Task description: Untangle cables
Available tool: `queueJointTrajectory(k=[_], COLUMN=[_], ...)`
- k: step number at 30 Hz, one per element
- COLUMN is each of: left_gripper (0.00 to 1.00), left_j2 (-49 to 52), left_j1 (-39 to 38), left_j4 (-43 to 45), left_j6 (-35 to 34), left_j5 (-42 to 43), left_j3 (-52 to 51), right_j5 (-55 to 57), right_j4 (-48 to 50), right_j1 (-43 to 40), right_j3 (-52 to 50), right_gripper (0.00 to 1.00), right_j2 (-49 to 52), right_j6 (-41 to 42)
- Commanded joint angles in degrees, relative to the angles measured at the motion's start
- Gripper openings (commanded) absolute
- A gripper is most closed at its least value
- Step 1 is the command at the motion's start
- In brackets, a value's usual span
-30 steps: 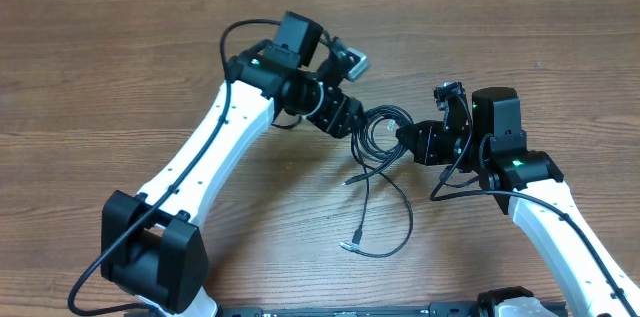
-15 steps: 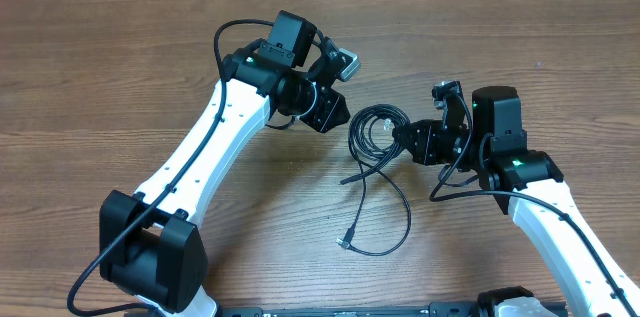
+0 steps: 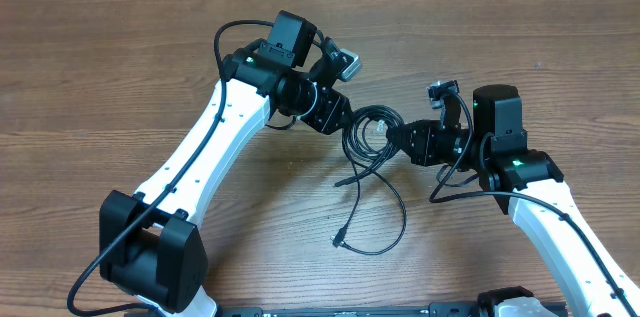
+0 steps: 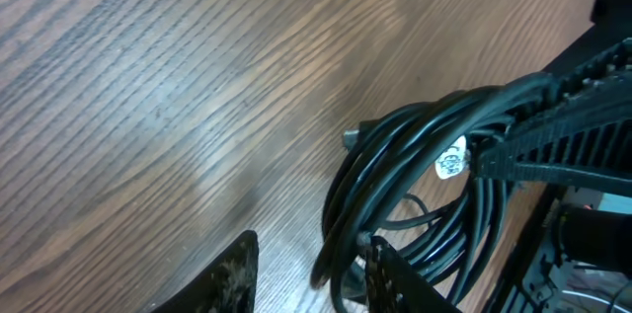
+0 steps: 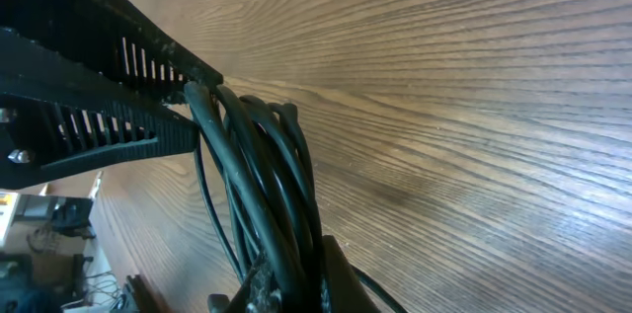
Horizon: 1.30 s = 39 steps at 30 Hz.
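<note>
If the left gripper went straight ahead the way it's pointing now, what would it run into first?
The cables: the coiled bundle sits right at the tips of the left gripper, with one loop between its fingers. Just beyond is the right gripper, shut on the same bundle, though depth is hard to judge.

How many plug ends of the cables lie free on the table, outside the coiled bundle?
2. The first plug end lies just below the coiled bundle; the second plug end lies lower in the overhead view. Others may be hidden inside the bundle.
</note>
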Motion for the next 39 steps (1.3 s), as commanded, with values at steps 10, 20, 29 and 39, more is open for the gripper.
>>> queueJointTrajectory(k=[10,20,29,39], left_gripper=[0.32,0.33,0.33,0.34], left_j2=[-1.4,-1.4,-1.4,-1.3], left_j1=[-0.8,-0.9,-1.5,-1.6], left_j4=[-0.1,0.0,-0.1,0.0], left_j6=[0.0,0.0,0.0,0.0], left_j5=[3.6,3.6,5.1,5.7], left_j3=[1.5,1.5,1.5,1.5], right_j5=[-5.0,-11.0,-11.0,-8.7], right_j4=[0.6,2.1,2.2,2.1], right_j1=[-0.2,-0.2,-0.2,-0.2], right_j3=[1.0,1.0,1.0,1.0], right_gripper=[0.04,0.04,0.04,0.04], right_j2=[0.0,0.0,0.0,0.0], right_j6=[0.2,-0.1,-0.1,-0.1])
